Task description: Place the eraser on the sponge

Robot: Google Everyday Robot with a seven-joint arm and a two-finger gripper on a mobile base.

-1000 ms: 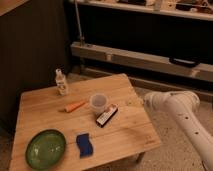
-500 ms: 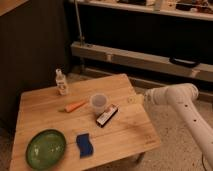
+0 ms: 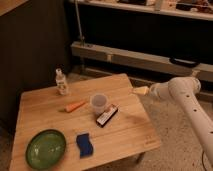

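Camera view: the eraser (image 3: 107, 115) lay flat on the table (image 3: 45, 117) at the cup's (image 3: 98, 103) 5 o'clock, with the sponge (image 3: 84, 144) apart at the eraser's 7 o'clock, while the gripper (image 3: 141, 90) hung off the table's 3 o'clock edge, seemingly aimed tableward, its grip state impossible to tell.

The claw (image 3: 140, 90) hangs at the tabletop's (image 3: 42, 117) right edge. Left of it sits the cup (image 3: 98, 103), the eraser (image 3: 107, 115) just before that. Farther left are the carrot (image 3: 75, 106) and bottle (image 3: 61, 81). Well apart, front-left, lies the sponge (image 3: 84, 144) — the bowl (image 3: 46, 148) beyond it.
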